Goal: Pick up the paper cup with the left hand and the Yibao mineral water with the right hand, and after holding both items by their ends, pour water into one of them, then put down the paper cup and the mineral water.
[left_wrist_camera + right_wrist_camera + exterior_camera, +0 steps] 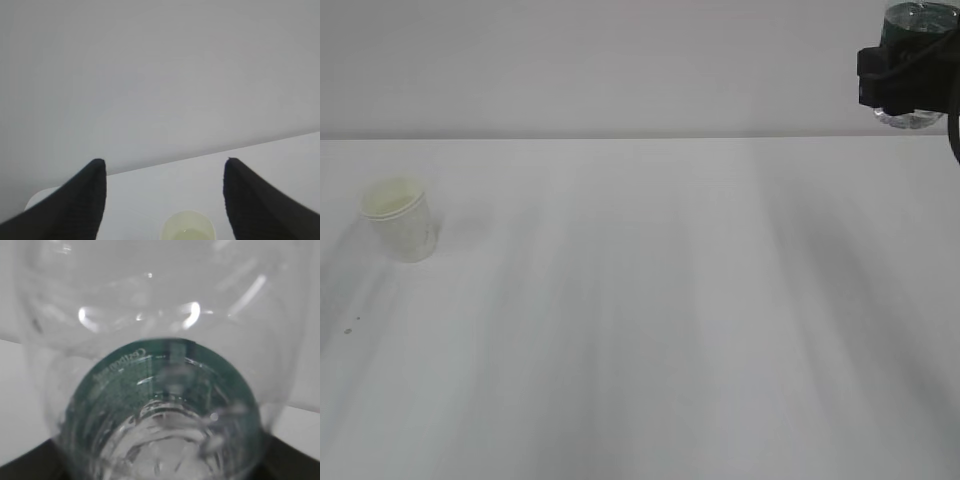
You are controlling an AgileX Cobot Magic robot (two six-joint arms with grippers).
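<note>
I count one paper cup (400, 219) on the one white table (650, 330); the left wrist view shows the same cup (187, 227) from above. There is one water bottle (912, 40) with a green label, at the top right, and it fills the right wrist view (160, 390). I see two grippers: one (895, 85) on the bottle, and one (165, 200) above the cup, with two black fingers (75, 205).

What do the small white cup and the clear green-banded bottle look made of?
The small white tapered cup looks like matte paper: rolled rim, dull pale-yellow inside. The clear green-banded bottle, clamped in the right gripper, looks like thin glossy plastic: see-through ribbed walls with bright glints.
</note>
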